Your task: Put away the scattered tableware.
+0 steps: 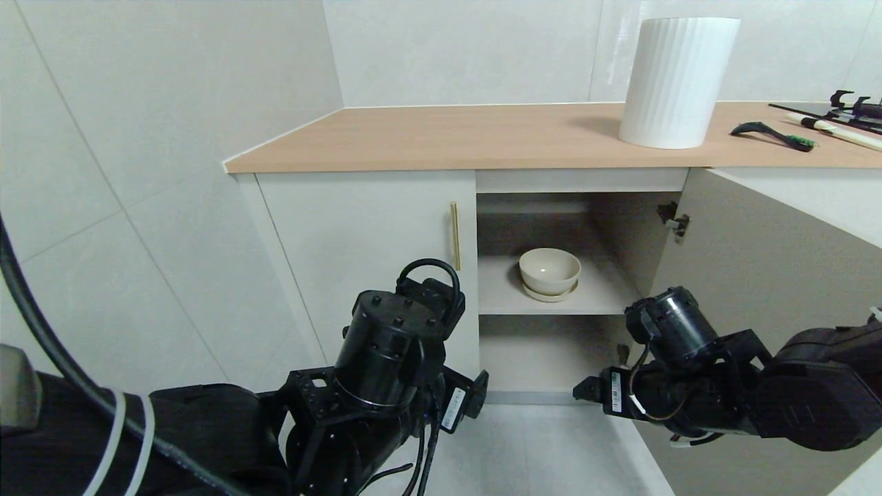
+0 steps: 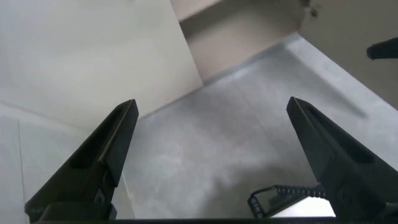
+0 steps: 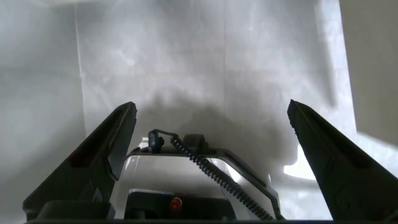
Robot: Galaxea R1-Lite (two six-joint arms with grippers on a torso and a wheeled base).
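— Since the cabinet stands with one door swung wide, what is left to store?
— Judging by the worktop, the long utensils at its far right end. To their left stands one tall ribbed white container.
— And the arms?
— Both are low in front of the opening. The left gripper has its fingers spread wide with nothing between them. The right gripper is likewise spread and empty, over bare floor.
— What's inside?
— One bowl sits on one saucer on the middle shelf, above and beyond the gap between the two grippers. That pair looks stored.
— So the move turns on the utensils?
— I think so. They lie up and to the right of both grippers, so the right arm is nearer. There is one dark-handled tool with a green end, one pale stick, and thin dark pieces behind them, cut off at the edge, so I cannot count those. Their long axes run roughly along the worktop, slanting slightly toward its front.
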